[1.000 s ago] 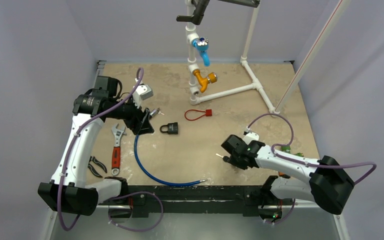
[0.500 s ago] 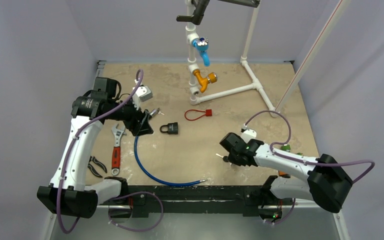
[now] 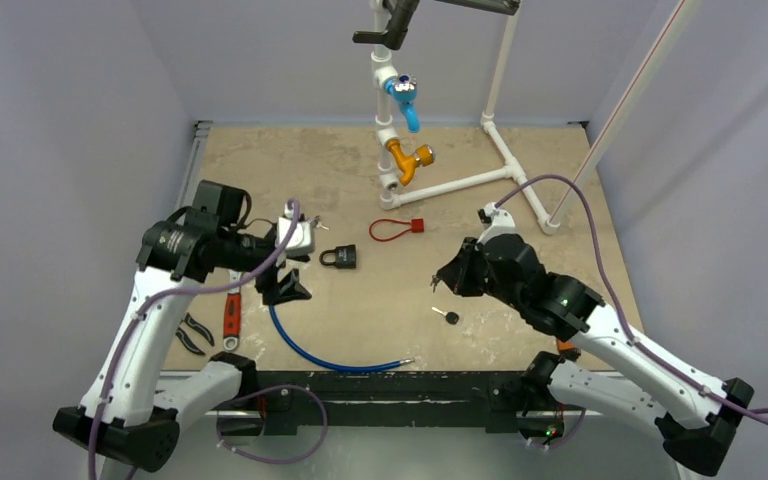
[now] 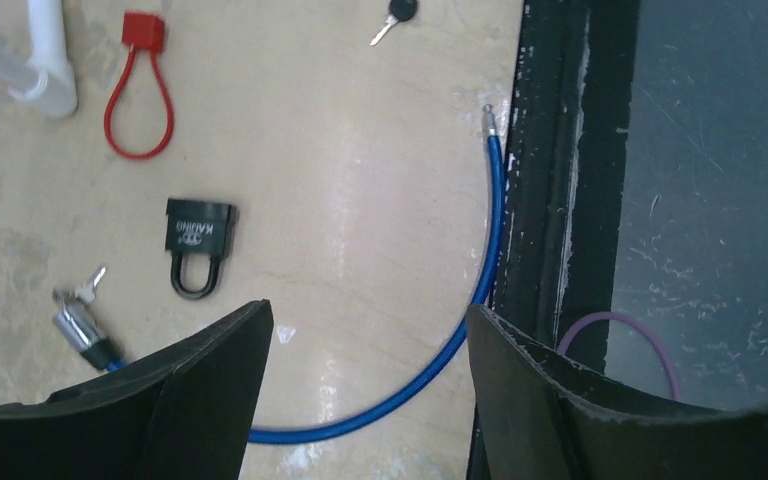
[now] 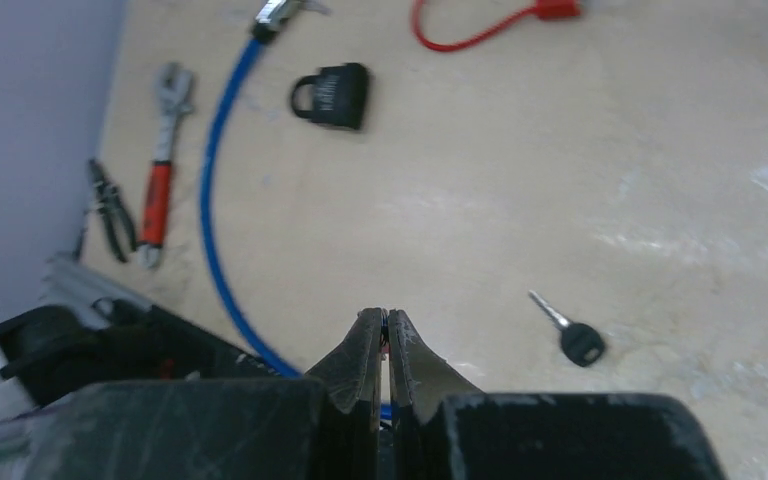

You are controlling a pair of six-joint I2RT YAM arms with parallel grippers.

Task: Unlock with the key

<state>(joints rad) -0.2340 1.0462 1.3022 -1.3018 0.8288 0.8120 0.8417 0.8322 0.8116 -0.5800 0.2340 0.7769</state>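
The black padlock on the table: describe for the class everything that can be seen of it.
The padlock has a black rectangular body bearing pale lettering and a dark U-shaped shackle that looks closed. It lies flat on the beige table, shackle pointing left in the top view. Only the table touches it; the red loop, the blue cable and the loose key lie apart from it.

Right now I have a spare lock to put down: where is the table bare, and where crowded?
Bare: the middle patch bordered by the padlock, the key and the blue cable; also the far left corner, left of the pipe stand. Crowded: the near left, where wrench and pliers lie beside the cable.
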